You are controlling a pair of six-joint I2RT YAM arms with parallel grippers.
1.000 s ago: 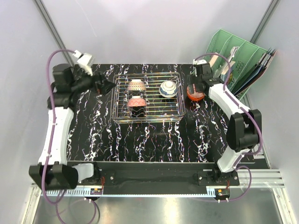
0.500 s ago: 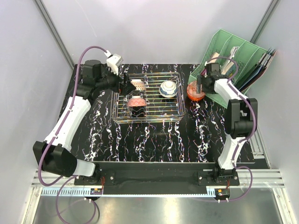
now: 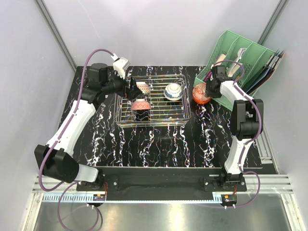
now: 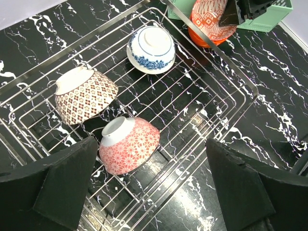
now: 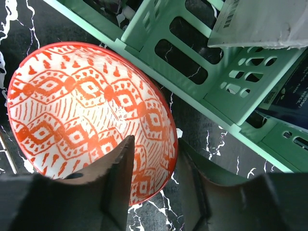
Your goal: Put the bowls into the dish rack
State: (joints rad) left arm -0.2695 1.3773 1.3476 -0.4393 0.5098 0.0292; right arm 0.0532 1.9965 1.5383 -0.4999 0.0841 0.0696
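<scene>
The left arm (image 3: pixel 72 125) rises from its base at the near left corner and goes along the left side of the black marbled table (image 3: pixel 144 144). It bends at the far left and turns to the right. So the left gripper (image 4: pixel 150 142) hangs above the far left part of the dish rack (image 4: pixel 202 96). Its two fingers (image 4: pixel 62 187) stand wide apart and hold nothing. Under it three bowls lie in the rack: a blue-and-white bowl (image 4: pixel 151 48) with the bottom up, a brown-red patterned bowl (image 4: pixel 85 95) on its side, and a pink-red bowl (image 4: pixel 129 144) tilted, with its white foot up.

The right arm (image 3: pixel 243 130) stands steeply from its base at the near right, folds at the elbow and reaches toward the green organiser (image 3: pixel 240 53) at the far right. The right gripper (image 5: pixel 155 142) is at the orange-red bowl (image 5: pixel 86 110), which is outside the rack, between its right end and the organiser. One finger is inside the bowl and the other one outside, with the rim between them. If they already press the rim, I cannot tell. Inside, the bowl is white with orange-red diamond patterns.

As for writing, a barcode label (image 5: pixel 230 13) shows on a grey thing in the organiser. Its digits are too small to read.
</scene>
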